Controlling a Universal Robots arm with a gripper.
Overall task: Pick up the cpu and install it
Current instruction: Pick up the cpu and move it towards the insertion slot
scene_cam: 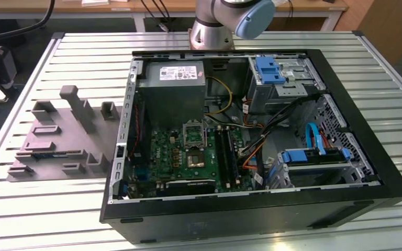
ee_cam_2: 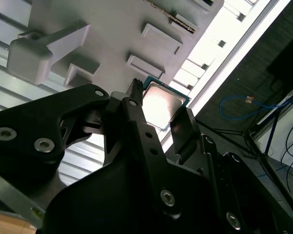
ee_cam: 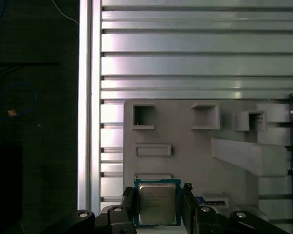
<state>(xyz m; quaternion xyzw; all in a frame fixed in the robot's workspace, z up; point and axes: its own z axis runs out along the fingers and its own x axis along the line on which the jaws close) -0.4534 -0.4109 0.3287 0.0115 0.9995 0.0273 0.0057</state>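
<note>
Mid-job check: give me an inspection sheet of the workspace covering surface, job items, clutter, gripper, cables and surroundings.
Surface: slatted metal table, carrying a grey tray and an open computer case.
Job's things: cpu between the gripper's fingers, above the tray, silvery top showing in both wrist views; motherboard lies flat in the case.
Clutter: a memory stick in a holder on the grey tray.
Gripper: gripper shut on the cpu, one finger at each of two opposite edges.
Cables: yellow, orange, black and blue wires run inside the case; a blue cable lies on the floor beside the table.
Surroundings: wooden desk beyond the table; dark floor.
</note>
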